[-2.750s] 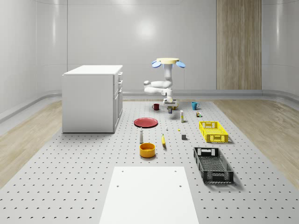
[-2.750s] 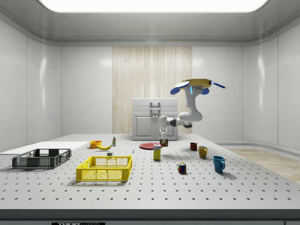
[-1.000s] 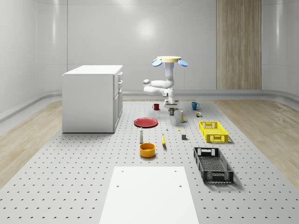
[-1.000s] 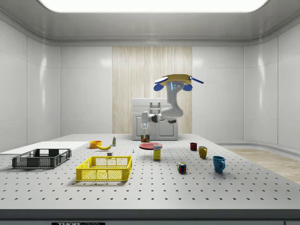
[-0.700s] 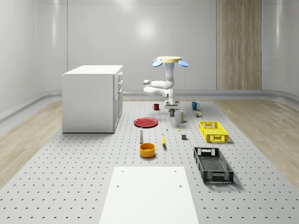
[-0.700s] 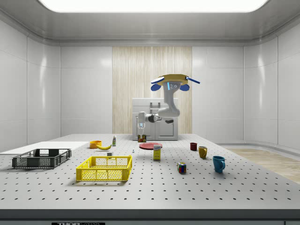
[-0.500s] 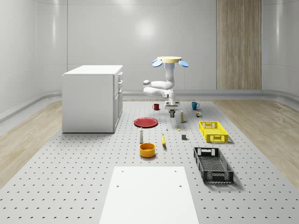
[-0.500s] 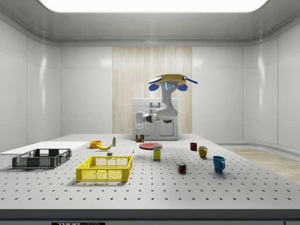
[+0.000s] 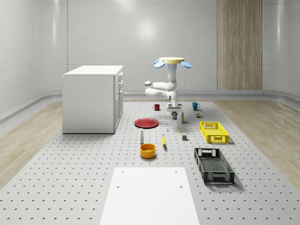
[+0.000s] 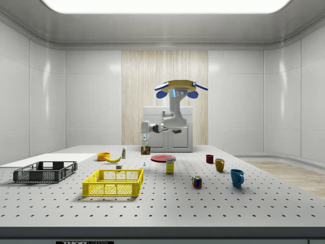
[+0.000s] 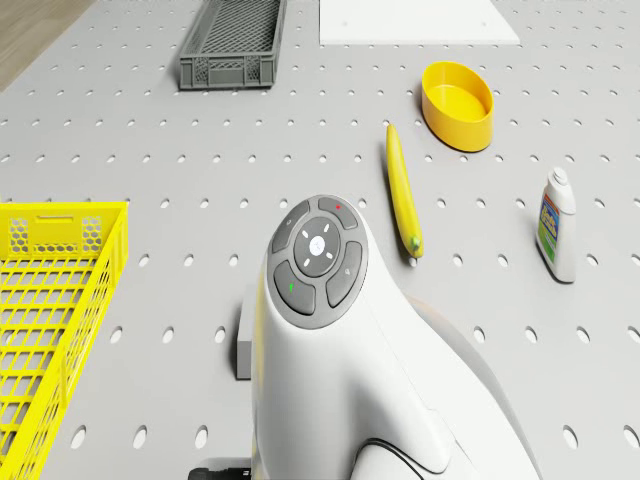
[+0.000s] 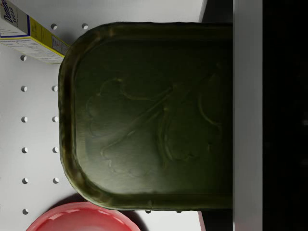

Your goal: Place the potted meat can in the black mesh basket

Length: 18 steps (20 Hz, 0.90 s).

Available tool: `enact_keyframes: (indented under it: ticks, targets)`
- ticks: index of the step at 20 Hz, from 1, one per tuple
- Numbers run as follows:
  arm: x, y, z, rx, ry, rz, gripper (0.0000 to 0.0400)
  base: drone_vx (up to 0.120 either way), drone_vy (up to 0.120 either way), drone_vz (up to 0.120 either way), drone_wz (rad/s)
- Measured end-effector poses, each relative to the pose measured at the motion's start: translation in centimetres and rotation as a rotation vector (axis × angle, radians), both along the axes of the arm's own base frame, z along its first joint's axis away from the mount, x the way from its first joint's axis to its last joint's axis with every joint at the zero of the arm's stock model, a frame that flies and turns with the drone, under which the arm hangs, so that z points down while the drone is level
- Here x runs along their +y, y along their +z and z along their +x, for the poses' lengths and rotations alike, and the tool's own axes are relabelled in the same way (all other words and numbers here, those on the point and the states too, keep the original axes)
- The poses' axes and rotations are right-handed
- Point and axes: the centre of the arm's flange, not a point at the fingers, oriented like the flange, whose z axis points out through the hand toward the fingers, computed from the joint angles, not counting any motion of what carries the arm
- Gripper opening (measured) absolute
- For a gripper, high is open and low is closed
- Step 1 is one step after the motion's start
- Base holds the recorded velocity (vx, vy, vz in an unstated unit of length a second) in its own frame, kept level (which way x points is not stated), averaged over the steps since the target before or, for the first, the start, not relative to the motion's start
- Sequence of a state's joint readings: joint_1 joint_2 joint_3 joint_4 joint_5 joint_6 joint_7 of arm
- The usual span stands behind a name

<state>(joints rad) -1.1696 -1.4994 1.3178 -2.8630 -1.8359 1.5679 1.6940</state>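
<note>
Where gripper (image 10: pixel 145 146) holds it: potted meat can (image 12: pixel 149 115), dark-green embossed lid.

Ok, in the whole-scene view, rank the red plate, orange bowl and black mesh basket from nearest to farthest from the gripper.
The drone hovers over the table's far end.
1. Red plate, beside the gripper, toward the view's left.
2. Orange bowl, closer to the camera, left of centre.
3. Black mesh basket, closest to the camera, on the right.

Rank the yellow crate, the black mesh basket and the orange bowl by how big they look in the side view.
1. yellow crate
2. black mesh basket
3. orange bowl
The bowl sits farther from the camera, so its true size is less sure.
</note>
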Motion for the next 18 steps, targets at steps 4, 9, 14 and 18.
enact_keyframes:
  ticks: [4,9,14,18]
  targets:
    - [0.0,0.0,0.0,0.0,0.0,0.0,0.0282,0.12,0.12,0.02,0.0]
    - [0.0,0.0,0.0,0.0,0.0,0.0,0.0282,0.12,0.12,0.08,0.0]
    - [0.0,0.0,0.0,0.0,0.0,0.0,0.0282,0.12,0.048,0.0,0.0]
    - [0.0,0.0,0.0,0.0,0.0,0.0,0.0282,0.12,0.05,0.0,0.0]
